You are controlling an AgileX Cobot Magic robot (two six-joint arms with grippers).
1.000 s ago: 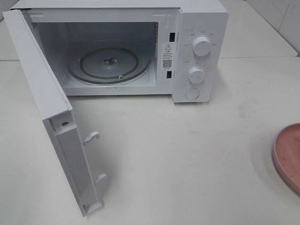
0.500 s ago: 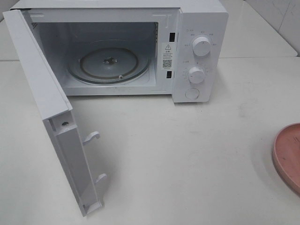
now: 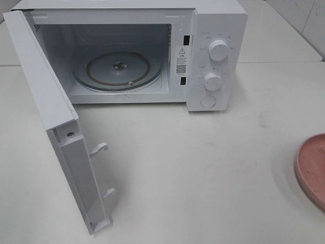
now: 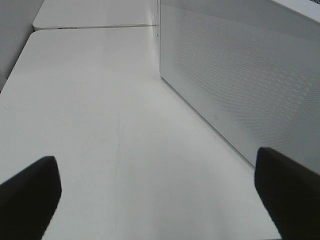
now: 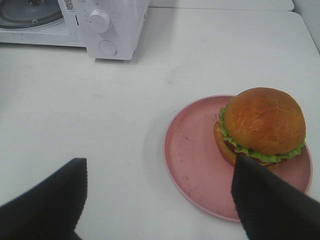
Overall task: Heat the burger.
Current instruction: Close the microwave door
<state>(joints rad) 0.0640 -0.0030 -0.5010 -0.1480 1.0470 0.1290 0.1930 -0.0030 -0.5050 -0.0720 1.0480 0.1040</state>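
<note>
Microwave [image 3: 152,51] stands at the far side of the white bench [image 3: 193,168], and its door [image 3: 51,117] is swung wide open toward the left of the high view. Inside the cavity the round glass turntable [image 3: 118,67] lies bare. Two white knobs sit on the control panel, the upper knob [image 3: 219,50] above the lower knob [image 3: 213,81], and below them is a round button [image 3: 208,101].

Neither arm shows in the high view. At its right edge only a part of the pink plate [image 3: 312,170] is visible, well apart from the microwave.

The right wrist view looks down at the bench from above and at a slant. The burger [image 5: 262,127] sits on the pink plate [image 5: 195,155], toward the side of the plate farther from the microwave [image 5: 115,25]; its glossy brown top bun is up and green lettuce shows under it. The right gripper [image 5: 160,200] hangs above the bench near the plate, with jaws apart and touching nothing. One dark finger [image 5: 272,205] overlaps the near rim of the plate in this view; the other finger [image 5: 47,200] is over bare bench.

The left wrist view looks low along the bench, beside the outer face of the open door [image 4: 240,80] with its dotted pattern. The left gripper [image 4: 160,195] has its jaws wide apart, with only bare bench [image 4: 100,100] between them.
</note>
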